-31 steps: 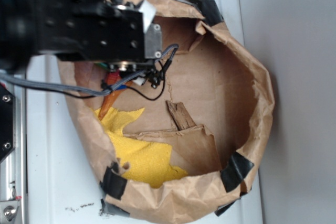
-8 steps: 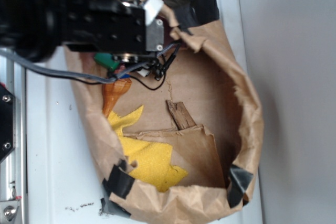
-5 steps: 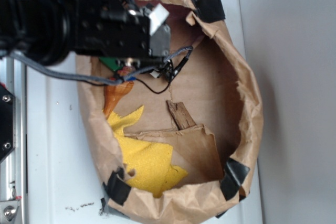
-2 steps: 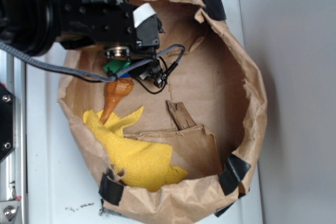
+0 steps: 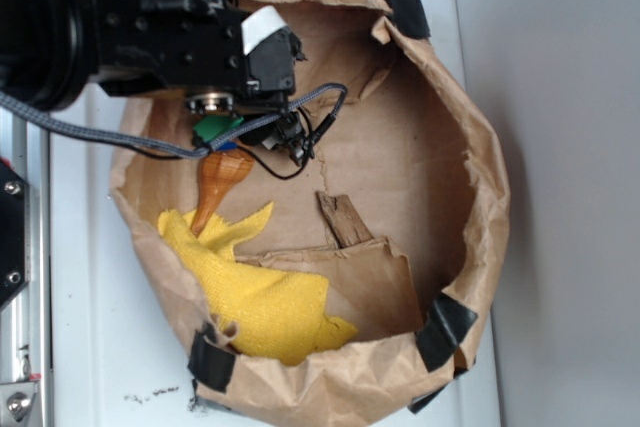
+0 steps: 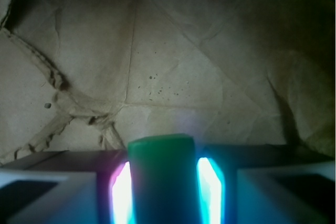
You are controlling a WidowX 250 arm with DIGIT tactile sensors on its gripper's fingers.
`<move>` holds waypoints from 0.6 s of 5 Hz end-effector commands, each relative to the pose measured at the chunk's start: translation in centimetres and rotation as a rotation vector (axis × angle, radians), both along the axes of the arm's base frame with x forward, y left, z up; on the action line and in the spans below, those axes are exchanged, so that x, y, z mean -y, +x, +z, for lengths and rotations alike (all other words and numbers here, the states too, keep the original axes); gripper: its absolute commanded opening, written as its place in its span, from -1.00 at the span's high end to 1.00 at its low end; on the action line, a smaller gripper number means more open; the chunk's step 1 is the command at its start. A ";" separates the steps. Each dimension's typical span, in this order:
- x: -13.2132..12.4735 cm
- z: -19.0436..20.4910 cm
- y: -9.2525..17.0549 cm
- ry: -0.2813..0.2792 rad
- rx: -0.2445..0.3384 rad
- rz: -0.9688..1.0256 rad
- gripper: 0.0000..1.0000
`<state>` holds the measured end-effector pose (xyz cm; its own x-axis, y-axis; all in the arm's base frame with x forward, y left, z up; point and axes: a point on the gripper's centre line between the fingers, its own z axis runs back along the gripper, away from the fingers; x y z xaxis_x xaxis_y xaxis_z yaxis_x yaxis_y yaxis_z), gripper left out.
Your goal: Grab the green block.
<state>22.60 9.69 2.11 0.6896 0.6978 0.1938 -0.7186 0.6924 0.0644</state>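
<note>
Wrist view: the gripper (image 6: pixel 164 182) is clamped on the green block (image 6: pixel 163 174), which stands between the two fingers (image 6: pixel 122 192) with its rounded end toward the creased brown paper. Exterior view: the arm (image 5: pixel 130 27) hangs over the upper left of the open paper bag (image 5: pixel 480 177), the block (image 5: pixel 215 129) showing just below it. An orange shell (image 5: pixel 215 182) lies just beneath the block, its narrow end reaching the yellow cloth (image 5: pixel 265 302) on the bag floor.
</note>
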 end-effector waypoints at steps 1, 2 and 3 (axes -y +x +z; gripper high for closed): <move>0.9 7.4 1.7 -0.043 0.009 -0.089 1.00; 3.4 10.0 3.4 -0.006 -0.019 -0.215 1.00; 6.2 12.2 3.1 -0.014 0.045 -0.381 1.00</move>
